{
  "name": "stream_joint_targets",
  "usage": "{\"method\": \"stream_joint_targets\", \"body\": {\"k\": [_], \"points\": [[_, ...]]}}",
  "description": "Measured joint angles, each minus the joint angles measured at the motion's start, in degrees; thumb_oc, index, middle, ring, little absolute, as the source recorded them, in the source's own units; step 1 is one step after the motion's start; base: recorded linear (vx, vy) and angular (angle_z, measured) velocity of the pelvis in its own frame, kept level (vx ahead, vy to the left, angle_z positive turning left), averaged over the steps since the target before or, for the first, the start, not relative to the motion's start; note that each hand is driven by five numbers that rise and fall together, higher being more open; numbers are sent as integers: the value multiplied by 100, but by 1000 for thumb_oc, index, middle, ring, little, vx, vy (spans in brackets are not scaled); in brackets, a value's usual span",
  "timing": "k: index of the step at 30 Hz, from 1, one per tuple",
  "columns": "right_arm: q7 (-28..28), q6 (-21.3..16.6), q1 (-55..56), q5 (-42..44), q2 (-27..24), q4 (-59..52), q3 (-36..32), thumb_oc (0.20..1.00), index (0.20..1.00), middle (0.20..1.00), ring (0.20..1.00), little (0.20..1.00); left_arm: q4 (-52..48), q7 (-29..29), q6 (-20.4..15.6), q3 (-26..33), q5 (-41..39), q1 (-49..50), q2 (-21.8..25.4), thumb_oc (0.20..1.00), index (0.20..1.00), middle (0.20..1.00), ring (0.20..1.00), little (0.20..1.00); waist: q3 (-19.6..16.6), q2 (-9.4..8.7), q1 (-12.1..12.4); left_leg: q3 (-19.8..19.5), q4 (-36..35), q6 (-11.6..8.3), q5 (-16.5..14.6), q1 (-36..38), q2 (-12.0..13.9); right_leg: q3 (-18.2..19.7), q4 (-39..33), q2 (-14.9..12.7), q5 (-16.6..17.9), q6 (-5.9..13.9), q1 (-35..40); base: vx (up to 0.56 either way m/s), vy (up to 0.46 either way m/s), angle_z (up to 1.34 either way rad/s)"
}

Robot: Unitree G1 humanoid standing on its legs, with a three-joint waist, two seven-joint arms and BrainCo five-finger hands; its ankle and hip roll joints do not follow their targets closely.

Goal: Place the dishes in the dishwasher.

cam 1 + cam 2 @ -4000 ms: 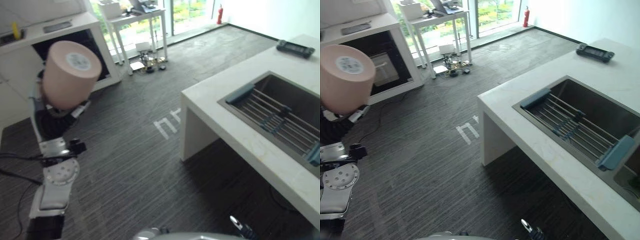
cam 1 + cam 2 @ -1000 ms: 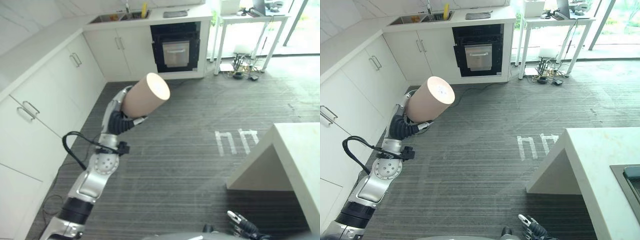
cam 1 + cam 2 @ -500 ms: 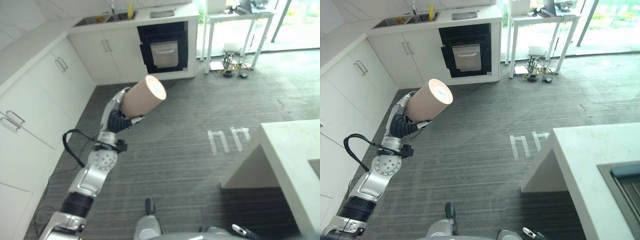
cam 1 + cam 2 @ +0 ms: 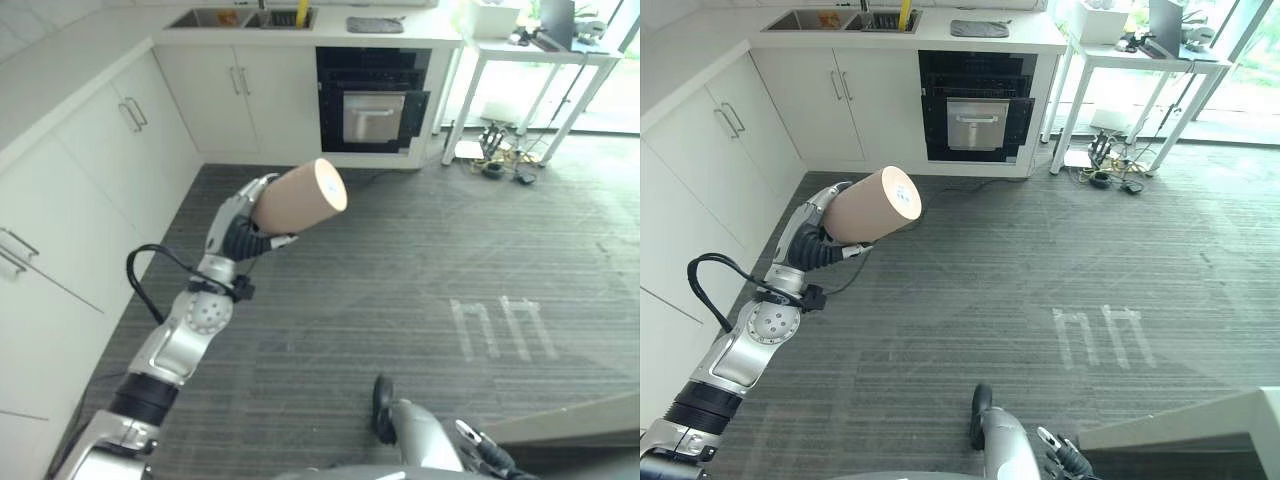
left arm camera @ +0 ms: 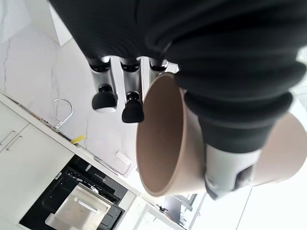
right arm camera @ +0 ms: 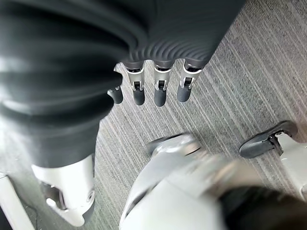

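Fingers of the left hand clasp the tan cup aloft over the floor, right hand hanging slack; best keep it level, gripped firmly, approaching the dishwasher.

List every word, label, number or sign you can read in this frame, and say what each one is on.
No text reads clearly.
Round pale sticker on the base of the tan cup, held in the left hand: any print too small to read.
White marks on the grey floor: block shapes, not readable as letters or numbers.
Black oven front: no legible label.
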Motion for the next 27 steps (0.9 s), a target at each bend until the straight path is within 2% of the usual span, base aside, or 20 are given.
{"method": "stream_joint_targets", "body": {"k": [1,3,6,9,10,11,12,13,14,15,16,17,18,20,21,22,23,24,26,27], "points": [[58,2,-24,68,32,189,-84,1000,1000,1000,1000,1000,-2,-60,-23,1,-7,3,-4,200,200,200,200,200,4,16,-49,-99,8,-215,-163,250,44,200,144,-153,139,162,47,748,-343,93],[57,24,-2,71,43,282,-234,1000,1000,1000,1000,1000,-9,-124,-49,-4,-8,49,-83,200,200,200,200,200,-4,88,-21,-185,8,-165,-406,500,213,167,515,-145,154,104,299,378,-215,62],[51,87,-151,71,9,340,-237,1000,1000,1000,1000,1000,-50,-183,-60,-27,-2,284,-226,200,200,200,200,200,4,155,1,-222,437,-346,-613,737,564,111,1037,149,543,-356,519,353,-215,18],[52,101,-475,71,-105,303,-211,1000,1000,1000,1000,1000,-216,-167,-2,-27,-1,320,-255,200,200,200,200,200,-38,241,12,-163,1466,-440,-550,597,873,96,1318,545,134,-971,736,254,-188,-37],[80,86,-560,68,-212,231,-157,1000,1000,1000,1000,1000,-339,-153,6,-23,0,314,-256,200,200,200,200,200,-66,312,-14,-177,2240,-692,-296,383,1015,161,1350,755,-75,-1168,918,404,-351,-76],[110,63,-587,64,-357,162,18,1000,1000,1000,1000,1000,-465,-138,5,-24,1,244,-271,200,200,200,200,200,-71,308,-59,-337,3316,-921,207,-71,1024,278,1378,841,-227,-1391,1137,435,-461,-67],[110,67,-599,63,-387,170,18,1000,1000,1000,1000,1000,-495,-124,3,-23,1,217,-271,200,200,200,200,200,-72,307,-57,-342,3677,-944,181,-321,980,328,1306,880,-259,-1429,1232,431,-434,-18],[166,56,-603,65,-409,204,-21,1000,1000,1000,1000,1000,-492,-155,12,-43,2,148,-288,200,200,200,200,200,-24,221,-75,-450,4562,-965,924,-944,944,366,1167,891,-462,-1711,1330,251,-228,18],[232,79,-661,62,-361,431,-280,1000,1000,1000,1000,1000,-587,-202,22,-42,2,-169,-352,200,200,200,200,200,34,187,101,-163,7096,-972,1773,-2484,1039,336,1025,903,-426,-1742,1358,298,-27,-7],[234,67,-751,66,-273,672,-438,1000,1000,1000,1000,1000,-617,-172,26,25,-11,-64,-279,200,200,200,200,200,183,-60,387,304,7727,-336,1297,-3216,1026,532,757,874,-301,-1681,1733,358,34,-31],[278,55,-718,67,-214,693,-276,1000,1000,1000,1000,1000,-501,-189,43,11,-8,79,-192,200,200,200,200,200,219,-240,442,368,7011,-242,873,-3411,778,623,419,795,-186,-1560,2221,393,100,-61],[357,50,-777,60,-177,712,-112,1000,1000,1000,1000,1000,-415,-190,37,20,-6,220,-95,200,200,200,200,200,195,-309,493,290,5879,-156,540,-3516,569,755,17,806,-306,-1212,2558,667,261,-159],[459,-41,-872,61,-191,373,129,1000,1000,1000,1000,1000,-230,-210,-1,122,-4,464,-62,200,200,200,200,200,125,355,405,112,1480,-363,713,-3125,1160,158,-254,1017,-465,-1301,3206,872,352,-163],[370,-20,-588,58,-300,436,472,1000,1000,1000,1000,1000,-235,-211,-182,115,1,544,-178,200,200,200,200,200,-7,487,326,-572,-268,-512,794,-2876,1002,484,-343,1089,-699,-1038,3496,709,301,-122],[359,-30,-592,51,-325,586,448,1000,1000,1000,1000,1000,-217,-211,-229,205,-1,599,-278,200,200,200,200,200,54,505,463,-557,-289,-576,870,-2979,1007,743,-417,1058,-684,-1083,3551,421,239,-99],[356,-29,-440,37,-325,648,466,1000,1000,1000,1000,1000,-105,-218,-226,224,2,690,-303,200,200,200,200,200,125,356,532,17,-244,-256,1059,-2935,884,790,-576,817,-788,-907,3933,399,238,-88],[356,-36,-314,3,-344,642,462,1000,1000,1000,1000,1000,-118,-219,-229,224,1,754,-325,200,200,200,200,200,123,333,532,200,-242,-34,1029,-2746,859,774,-562,774,-911,-701,4161,542,318,-75],[334,-39,-196,-54,-405,679,453,1000,1000,1000,1000,1000,-255,-218,-256,244,2,909,-315,200,200,200,200,200,-20,409,560,353,-197,314,1131,-2343,874,773,-458,751,-1205,-341,4559,419,238,-49],[335,-36,-343,-57,-326,653,364,1000,1000,1000,1000,1000,-384,-235,-230,242,4,869,-222,200,200,200,200,200,-65,51,591,331,257,324,1276,-2273,484,708,205,278,-1316,-175,4482,360,218,-50],[334,-40,-346,-57,-287,640,284,1000,1000,1000,1000,1000,-387,-247,-229,250,4,829,-191,200,200,200,200,200,-76,-11,609,319,325,392,1433,-2207,394,637,355,160,-1382,-73,4494,345,251,-28]]}}
